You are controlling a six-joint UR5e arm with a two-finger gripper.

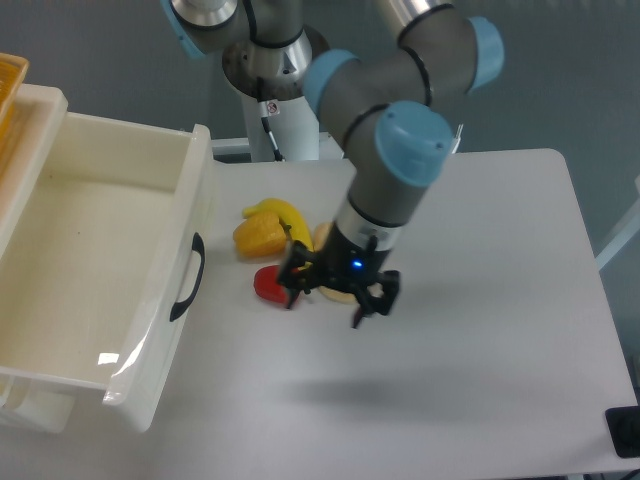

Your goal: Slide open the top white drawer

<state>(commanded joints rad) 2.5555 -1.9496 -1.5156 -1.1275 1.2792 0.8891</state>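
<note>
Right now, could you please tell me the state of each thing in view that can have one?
Top drawer: pulled well out, nothing visible inside.
Drawer handle: free, nothing gripping it.
Gripper: open, holding nothing, above the table right of the drawer.
Banana: lying on the table.
Orange pepper: lying beside the banana.
Red piece: lying on the table, partly behind a gripper finger.

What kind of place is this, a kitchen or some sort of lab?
Most likely a robot test lab, not a kitchen. A grey-and-blue arm works over a plain white table, toy-like food such as a banana lies loose on it, and a white drawer stands pulled open beside it.
</note>
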